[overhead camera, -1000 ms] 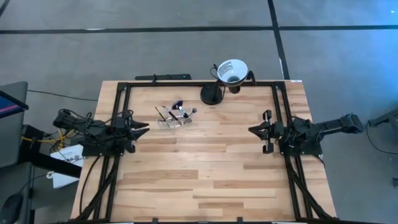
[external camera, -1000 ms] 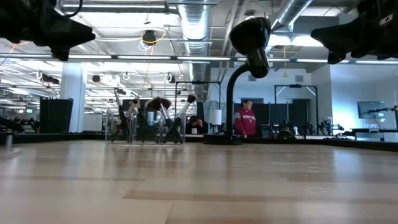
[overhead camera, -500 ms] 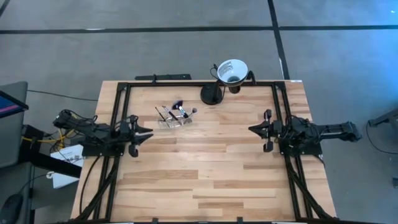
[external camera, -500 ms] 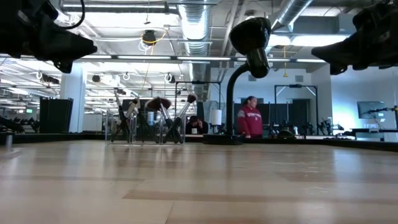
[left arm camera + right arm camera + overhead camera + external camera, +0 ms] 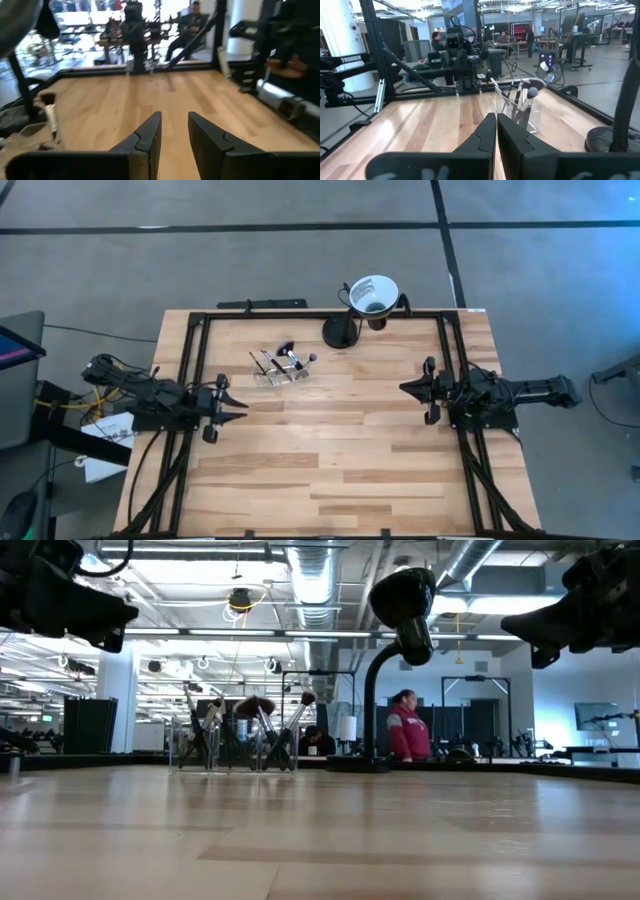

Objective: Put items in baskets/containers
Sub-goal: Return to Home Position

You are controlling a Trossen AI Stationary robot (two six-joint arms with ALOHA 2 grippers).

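A small clear holder (image 5: 280, 370) stands on the far left part of the table. Several thin dark-handled makeup brushes (image 5: 286, 358) stand in it, heads up, leaning on its rim; the low view (image 5: 235, 735) and right wrist view (image 5: 522, 102) show them too. My left gripper (image 5: 240, 406) (image 5: 174, 120) hovers open near the table's left edge, nearer than the holder. My right gripper (image 5: 403, 388) (image 5: 496, 119) hovers shut at the right side, pointing toward the holder.
A black desk lamp with a white-lined shade (image 5: 340, 333) sits at the far edge, right of the holder. A black frame (image 5: 300, 315) runs along the far and side edges. The wooden tabletop (image 5: 330, 440) lies bare between the arms. A person (image 5: 408, 730) shows in the room behind.
My left gripper has moved toward the table's near edge, away from the holder. The right arm's rear part has dropped to level while its gripper has stayed almost in place. The holder and brushes have not moved. The person behind has walked toward the right.
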